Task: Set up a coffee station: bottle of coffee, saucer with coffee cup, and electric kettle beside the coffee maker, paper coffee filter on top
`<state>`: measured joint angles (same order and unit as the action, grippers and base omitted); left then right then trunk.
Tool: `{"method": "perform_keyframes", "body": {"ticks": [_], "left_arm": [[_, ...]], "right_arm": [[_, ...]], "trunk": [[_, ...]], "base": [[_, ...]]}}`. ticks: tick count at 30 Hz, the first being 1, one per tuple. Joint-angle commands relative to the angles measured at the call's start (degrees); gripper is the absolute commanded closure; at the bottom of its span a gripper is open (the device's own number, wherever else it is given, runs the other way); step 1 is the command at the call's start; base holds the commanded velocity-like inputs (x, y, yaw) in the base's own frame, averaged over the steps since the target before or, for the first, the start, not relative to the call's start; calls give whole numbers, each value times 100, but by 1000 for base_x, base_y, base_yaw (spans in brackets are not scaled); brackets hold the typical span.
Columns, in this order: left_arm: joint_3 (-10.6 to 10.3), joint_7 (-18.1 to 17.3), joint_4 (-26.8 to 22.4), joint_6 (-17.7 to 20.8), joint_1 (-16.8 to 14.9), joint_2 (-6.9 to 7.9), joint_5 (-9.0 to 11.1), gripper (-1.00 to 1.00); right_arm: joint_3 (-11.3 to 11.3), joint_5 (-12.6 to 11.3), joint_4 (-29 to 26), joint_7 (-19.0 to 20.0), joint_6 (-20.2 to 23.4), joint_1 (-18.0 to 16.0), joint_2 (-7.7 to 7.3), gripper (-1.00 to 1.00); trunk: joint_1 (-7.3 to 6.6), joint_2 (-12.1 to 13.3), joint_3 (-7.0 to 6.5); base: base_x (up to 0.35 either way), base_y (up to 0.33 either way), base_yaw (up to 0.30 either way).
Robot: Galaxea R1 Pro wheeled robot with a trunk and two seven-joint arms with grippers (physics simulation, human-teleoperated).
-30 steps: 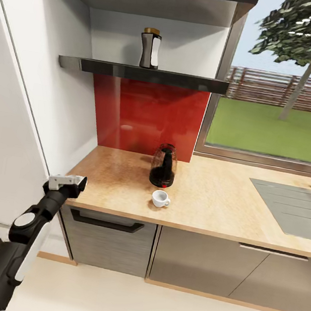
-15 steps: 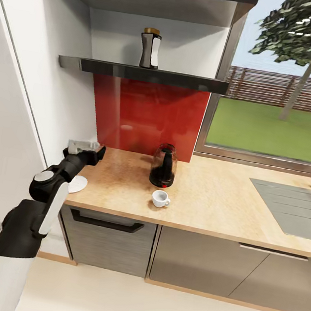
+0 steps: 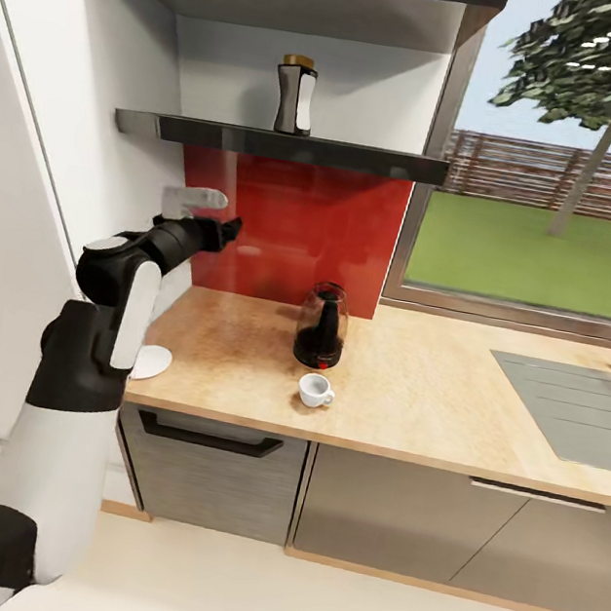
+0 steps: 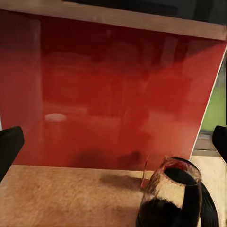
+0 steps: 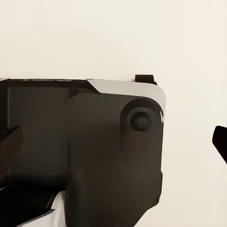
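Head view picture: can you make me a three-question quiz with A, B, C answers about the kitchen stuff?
1. Where is the bottle of coffee?
A on the shelf
B in the sink
C on the floor

2. What colour is the coffee cup?
A red
B white
C blue

3. What is the left gripper holding?
A the cup
B the electric kettle
C nothing

Answers: 1 A, it stands up on the dark shelf. 2 B, it is plain white. 3 C, its fingers are apart in the air.
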<state>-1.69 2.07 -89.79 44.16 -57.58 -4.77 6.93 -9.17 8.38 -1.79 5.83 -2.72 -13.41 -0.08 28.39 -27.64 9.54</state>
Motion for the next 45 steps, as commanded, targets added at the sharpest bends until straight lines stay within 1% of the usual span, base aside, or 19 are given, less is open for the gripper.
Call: {"method": "perform_keyframes", "body": {"ticks": [1,4,5,9,12,13,17,19,20,21,22,26,29,31,32,36,39,41,45], "left_arm": [[2,22,-4,97,-70,-6,45,-100],[10,22,-4,511,-433,-61,45,-100],[11,22,2,676,-596,-131,45,-100],[23,28,47,866,-962,-311,34,-100],[59,54,157,912,-1444,-471,5,-100],[90,106,494,913,-2070,-523,-24,-100],[104,327,1086,905,-2654,-523,-30,-100],[107,431,1679,865,-3254,-523,-33,-100],[107,444,1829,851,-3378,-523,-34,-100],[78,467,2312,755,-3588,-523,-34,-100],[62,474,2816,377,-3687,-523,-39,-100],[43,521,4150,-798,-3841,-523,-48,-100],[30,681,5113,-1456,-4012,-523,-60,-100],[18,772,5513,-1675,-4141,-523,-117,-100],[14,804,5660,-1742,-4218,-523,-253,-100],[26,824,5684,-1774,-4248,-523,-735,-100],[35,832,5669,-1778,-4238,-523,-1061,-100],[30,856,5662,-1779,-4231,-523,-1140,-100],[10,1268,5587,-1786,-4259,-523,-1181,-100]], "right_arm": [[-50,58,4,15,-18,-4,-1,-100],[-48,58,4,15,-18,-4,-1,-100],[-47,58,4,15,-18,-4,-1,-100],[-48,58,4,15,-18,-4,-1,-100],[-50,58,4,14,-18,-4,-1,-100],[-50,58,4,15,-18,-4,-1,-100],[-50,58,4,15,-18,-4,-1,-100],[-50,59,4,15,-18,-4,-3,-100],[-50,60,4,15,-18,-4,-5,-100],[-50,62,4,13,-18,-4,-7,-100],[-50,63,4,10,-18,-4,-9,-100],[-50,66,4,7,-18,-4,-15,-100],[-45,72,13,6,-18,-4,-75,-100],[-42,75,24,1,-18,-4,-139,-100],[-42,75,29,-3,-6,3,-196,-100],[-34,78,36,-170,-1,94,-469,-100],[-28,83,38,-273,-1,121,-561,-100],[-26,84,39,-290,-1,125,-570,-100],[-24,85,38,-300,3,127,-555,-100]], "trunk": [[3,-10,11],[3,-10,11],[3,-10,11],[3,-10,11],[3,-10,11],[3,-10,11],[3,-10,11],[3,-10,11],[3,-10,11],[3,-10,11],[3,-10,11],[3,-10,11],[3,-10,11],[3,-10,11],[3,-10,11],[3,-10,11],[3,-10,11],[3,-10,11],[3,-10,11]], "base": [[0,0,0],[0,0,0],[0,0,0],[0,0,0],[0,0,0],[0,0,0],[0,0,0],[0,0,0],[0,0,0],[0,0,0],[0,0,0],[0,0,0],[0,0,0],[0,0,0],[0,0,0],[0,0,0],[0,0,0],[0,0,0],[0,0,0]]}}
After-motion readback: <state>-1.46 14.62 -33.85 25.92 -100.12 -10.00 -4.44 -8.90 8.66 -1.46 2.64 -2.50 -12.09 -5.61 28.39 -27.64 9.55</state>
